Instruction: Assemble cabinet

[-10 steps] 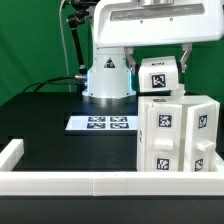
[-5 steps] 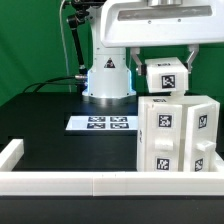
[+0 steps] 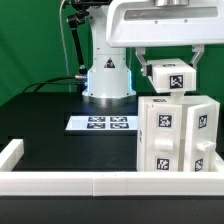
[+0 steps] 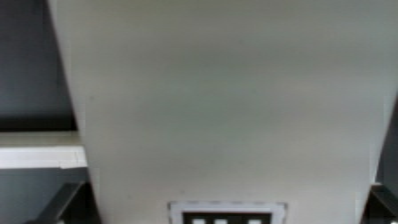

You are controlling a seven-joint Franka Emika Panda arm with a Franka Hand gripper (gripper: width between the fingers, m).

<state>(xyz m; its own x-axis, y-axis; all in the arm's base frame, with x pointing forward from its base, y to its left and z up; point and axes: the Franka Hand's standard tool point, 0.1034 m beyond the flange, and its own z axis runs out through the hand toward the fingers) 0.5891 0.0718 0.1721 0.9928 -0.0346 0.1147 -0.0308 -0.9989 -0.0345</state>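
Observation:
The cabinet body [image 3: 178,135], a white box with black-and-white tags on its faces, stands on the black table at the exterior view's right. My gripper [image 3: 170,72] is shut on a smaller white tagged block [image 3: 172,77] and holds it just above the top of the cabinet body, apart from it by a small gap. In the wrist view the block [image 4: 231,100] fills most of the picture, with one tag at its edge. My dark fingers [image 4: 61,205] show on either side of it. The cabinet body is hidden in that view.
The marker board [image 3: 100,123] lies flat on the table in front of the robot's white base [image 3: 107,78]. A low white border rail [image 3: 90,182] runs along the near edge and turns up at the exterior view's left [image 3: 10,152]. A green backdrop stands behind.
My gripper has carried the tagged block a little toward the exterior view's right, so it now hangs more squarely over the cabinet body. The grip has not changed.

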